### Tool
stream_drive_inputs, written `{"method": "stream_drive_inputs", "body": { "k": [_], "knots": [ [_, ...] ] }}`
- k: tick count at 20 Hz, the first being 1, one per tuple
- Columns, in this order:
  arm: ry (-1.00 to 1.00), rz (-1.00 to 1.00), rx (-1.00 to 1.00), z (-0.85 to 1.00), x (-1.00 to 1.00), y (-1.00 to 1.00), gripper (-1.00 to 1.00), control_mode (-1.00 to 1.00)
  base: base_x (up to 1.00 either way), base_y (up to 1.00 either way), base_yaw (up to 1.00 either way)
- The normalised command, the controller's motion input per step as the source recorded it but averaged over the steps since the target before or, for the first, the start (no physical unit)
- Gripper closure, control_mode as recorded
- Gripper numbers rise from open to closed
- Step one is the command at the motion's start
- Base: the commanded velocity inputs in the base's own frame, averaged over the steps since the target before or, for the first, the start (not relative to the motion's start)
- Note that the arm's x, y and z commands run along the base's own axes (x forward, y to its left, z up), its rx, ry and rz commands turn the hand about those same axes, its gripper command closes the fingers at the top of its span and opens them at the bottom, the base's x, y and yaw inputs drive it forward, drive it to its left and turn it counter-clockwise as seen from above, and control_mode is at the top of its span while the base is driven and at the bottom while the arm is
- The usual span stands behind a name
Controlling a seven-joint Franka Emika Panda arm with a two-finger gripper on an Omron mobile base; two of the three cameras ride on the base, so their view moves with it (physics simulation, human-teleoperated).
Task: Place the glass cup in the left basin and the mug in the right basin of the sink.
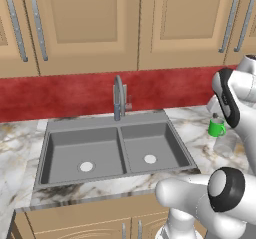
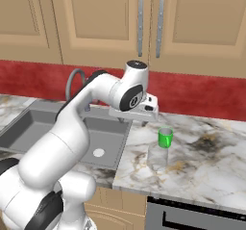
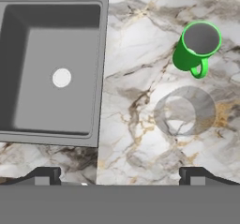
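The green mug (image 3: 196, 49) stands upright on the marble counter right of the sink (image 1: 115, 127), its handle turned toward the glass cup (image 3: 184, 110), a clear tumbler close in front of it. Both also show from the bases: mug (image 1: 216, 128) (image 2: 165, 137), glass cup (image 1: 226, 143) (image 2: 157, 158). My gripper (image 3: 121, 177) (image 2: 137, 117) hangs open and empty above the counter, between the right basin (image 3: 42, 101) and the two cups, pointing down. The left basin (image 1: 70, 150) and right basin (image 1: 155, 143) each hold nothing but a pale drain.
A curved grey faucet (image 1: 118, 98) rises behind the sink's divider. Wooden cabinets and a red backsplash (image 1: 60, 95) close off the back. Bare marble counter (image 2: 211, 166) stretches to the right of the cups, and my own arm (image 2: 72, 133) reaches over the sink's right side.
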Motion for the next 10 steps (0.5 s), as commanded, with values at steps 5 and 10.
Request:
{"method": "stream_drive_inputs", "body": {
  "k": [5,10],
  "knots": [
    [0.00,0.00,0.00,-0.04,0.00,-0.07,-1.00,-1.00,0.00,0.00,0.00],
    [0.00,0.00,0.00,-0.04,0.00,-0.08,-1.00,-1.00,0.00,0.00,0.00]
  ]
}}
